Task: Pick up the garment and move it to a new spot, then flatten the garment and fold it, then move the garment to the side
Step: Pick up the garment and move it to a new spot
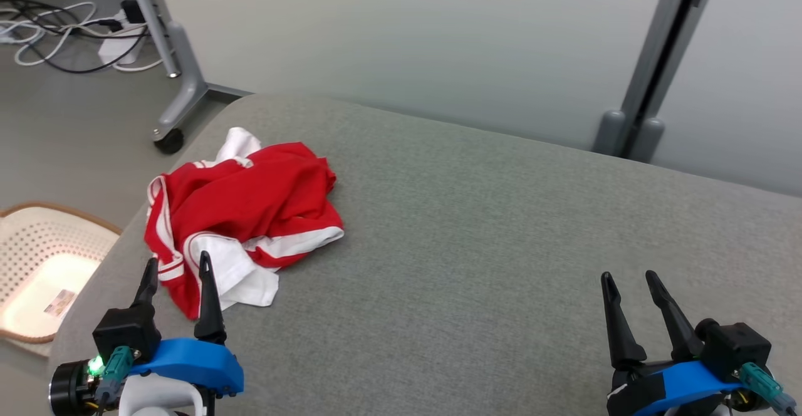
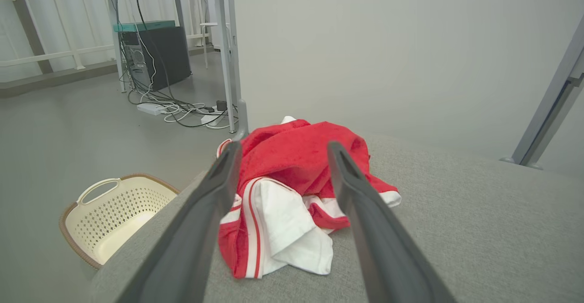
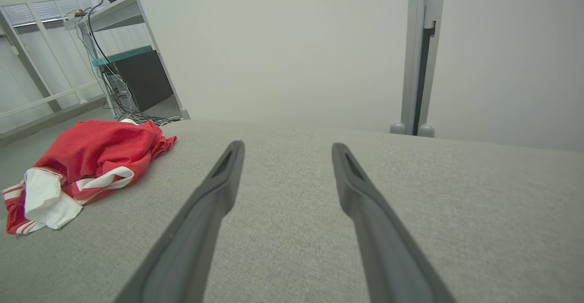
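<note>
Almost at the left edge of the grey fabric bench point(image 1: 470, 247): red-and-white garment point(image 1: 250, 209), crumpled in a heap, white parts turned toward the near side. Sits short of the rounded far-left corner and well clear of the far edge. Leaves a wide bare stretch of fabric from the heap across to the right.

Just on the near side of the heap: left end effector point(image 1: 178, 258), fingers spread, pinching nothing, tips framing the garment's near hem in the left wrist view. Not touching the cloth.

Low at the near right: right end effector point(image 1: 628, 274), likewise spread and empty, over bare fabric, well apart from the garment.

Down on the floor beside the bench's left edge: perforated cream basket point(image 1: 56, 209) with a brown rim. Beyond the far-left corner: castered grey frame leg point(image 1: 182, 84), then a tangle of cables point(image 1: 56, 27). Behind the far edge at right: upright grey post point(image 1: 658, 59) against a pale wall.
</note>
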